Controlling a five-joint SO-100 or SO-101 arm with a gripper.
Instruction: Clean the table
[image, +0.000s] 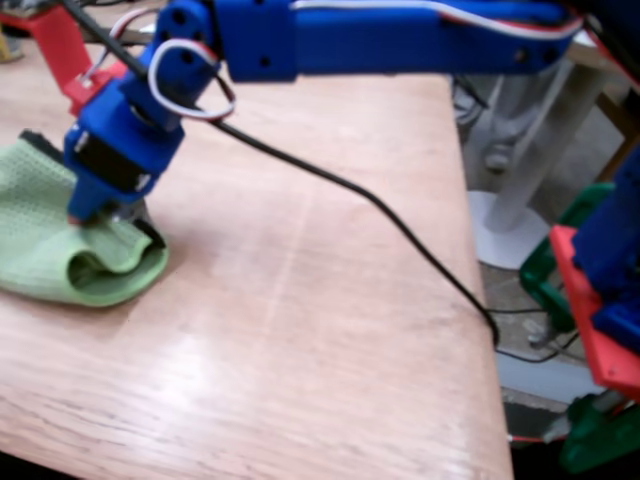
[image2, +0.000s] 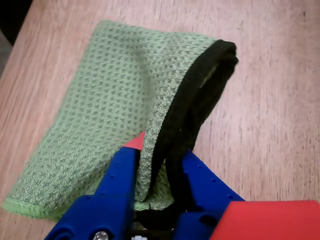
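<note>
Where the fixed view hides it, the gripper (image2: 162, 160) pinches the green cloth's (image2: 95, 125) black-edged fold.

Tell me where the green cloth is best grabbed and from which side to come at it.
Grip the green cloth at its raised, black-edged fold, coming down from above with one finger on each side of the ridge. That fold stands up off the table while the rest lies flat, so it likely gives the only real purchase. The tool already pinches that fold in the wrist view.
</note>
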